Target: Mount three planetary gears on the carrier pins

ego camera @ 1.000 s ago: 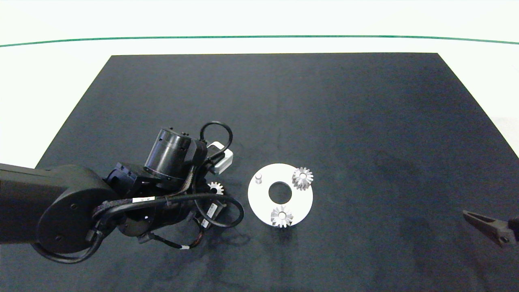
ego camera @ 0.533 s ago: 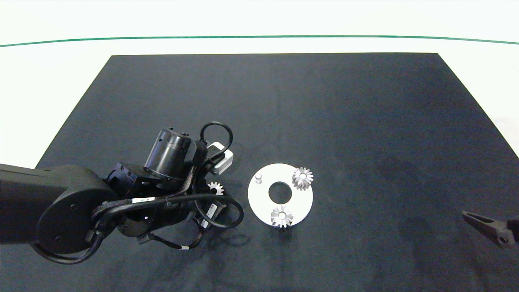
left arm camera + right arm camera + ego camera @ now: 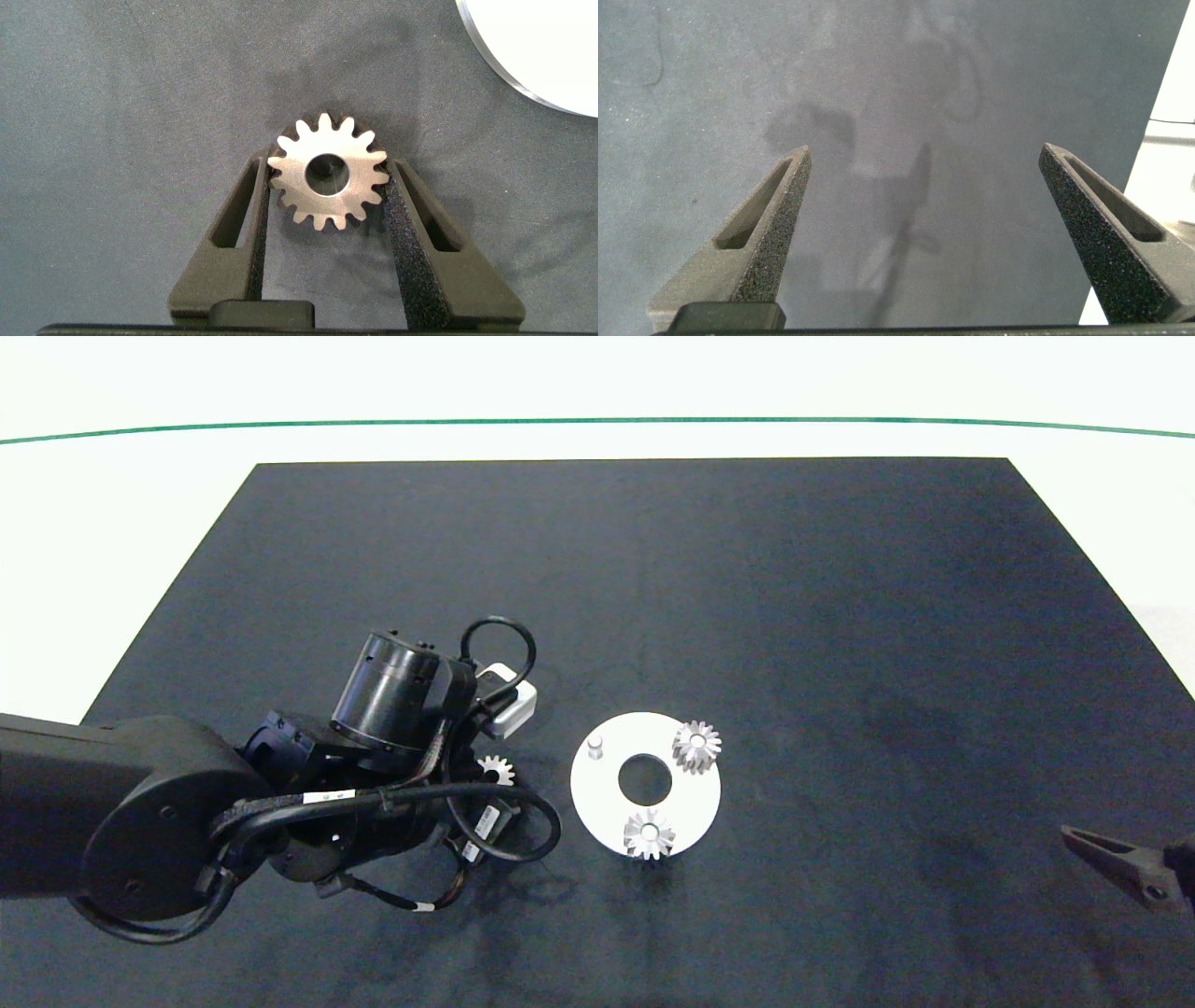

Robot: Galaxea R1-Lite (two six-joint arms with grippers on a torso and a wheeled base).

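**Third gear gripped beside disc**

Left gripper (image 3: pixel 327 187) pinches loose gear (image 3: pixel 327 175) on mat (image 3: pixel 653 569), just left of white disc (image 3: pixel 695 798). Bare pin (image 3: pixel 596 747); two gears (image 3: pixel 697 745) seated. Right gripper (image 3: pixel 924 201) spread wide, far right.

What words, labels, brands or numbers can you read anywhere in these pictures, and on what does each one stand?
No text can be read.
Small white stickers on the left arm's cables: print too small to read.
Gear between the left end effector's fingers, white disc, and right end effector: no markings.
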